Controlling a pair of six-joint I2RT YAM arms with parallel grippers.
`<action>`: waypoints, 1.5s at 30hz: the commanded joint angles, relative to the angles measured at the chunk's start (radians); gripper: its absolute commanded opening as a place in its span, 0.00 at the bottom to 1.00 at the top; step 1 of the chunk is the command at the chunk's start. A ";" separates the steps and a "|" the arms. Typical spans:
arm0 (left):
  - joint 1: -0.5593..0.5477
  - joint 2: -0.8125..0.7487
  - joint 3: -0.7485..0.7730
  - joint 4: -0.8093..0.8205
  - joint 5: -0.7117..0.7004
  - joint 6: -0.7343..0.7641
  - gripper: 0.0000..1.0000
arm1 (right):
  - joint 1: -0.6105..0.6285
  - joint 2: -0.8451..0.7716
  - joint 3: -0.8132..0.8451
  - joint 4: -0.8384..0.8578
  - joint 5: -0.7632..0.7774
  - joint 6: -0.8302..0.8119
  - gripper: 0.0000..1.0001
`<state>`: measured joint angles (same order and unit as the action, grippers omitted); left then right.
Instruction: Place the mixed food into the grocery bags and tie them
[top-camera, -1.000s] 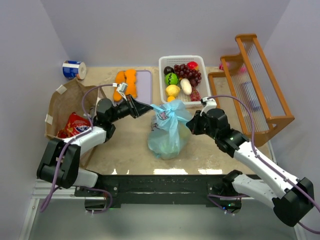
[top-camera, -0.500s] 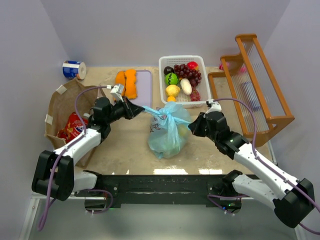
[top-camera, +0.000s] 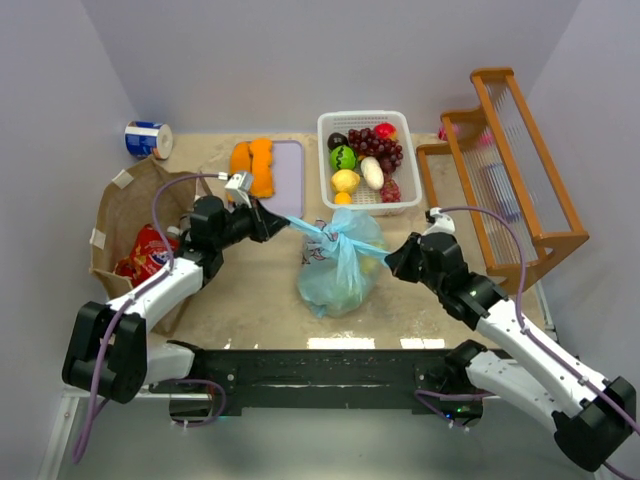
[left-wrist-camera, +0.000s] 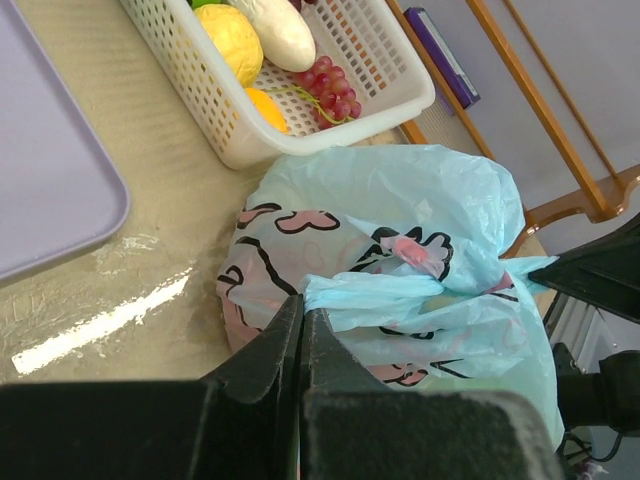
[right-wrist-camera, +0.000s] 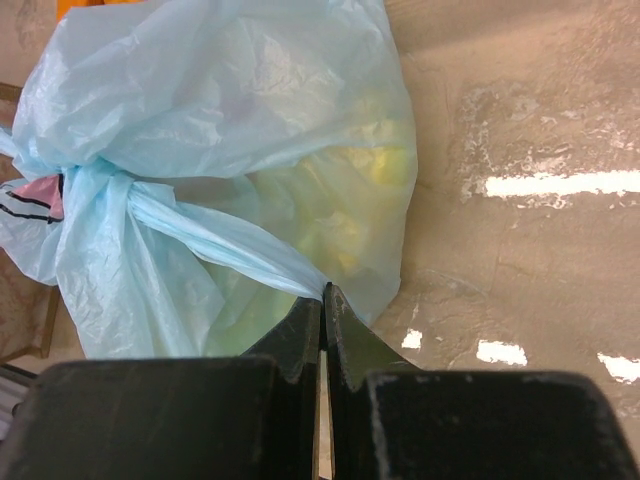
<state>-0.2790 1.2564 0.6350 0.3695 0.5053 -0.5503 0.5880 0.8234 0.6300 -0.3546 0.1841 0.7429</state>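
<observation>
Right gripper (top-camera: 390, 263) farther right, bag (top-camera: 338, 282) handles tauter

The top view looks down from above and behind the arm bases, far enough off to take in the whole desk (top-camera: 250, 290) up to the back wall. The left wrist camera sits right behind the left hand (left-wrist-camera: 303, 310), low and close, facing along its fingers across the desk toward the white basket (left-wrist-camera: 200, 100) and wooden rack (left-wrist-camera: 560, 130). The right wrist camera rides behind the right hand (right-wrist-camera: 322, 300), looking steeply down at very close range. All three views share the blue bag (top-camera: 340, 280). The top and left wrist views share the basket.
</observation>
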 joint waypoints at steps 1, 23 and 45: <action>0.014 -0.025 0.037 0.016 -0.214 0.093 0.00 | -0.025 -0.024 -0.013 -0.152 0.175 -0.022 0.00; -0.146 0.006 0.481 -0.406 -0.264 0.437 1.00 | -0.025 0.060 0.275 0.042 0.111 -0.465 0.99; 0.403 -0.094 0.689 -0.814 -0.165 0.332 1.00 | 0.288 0.536 0.490 0.083 0.181 -0.778 0.99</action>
<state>0.1276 1.1999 1.2922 -0.3981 0.2737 -0.2001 0.8597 1.3571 1.0958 -0.2844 0.2527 0.0566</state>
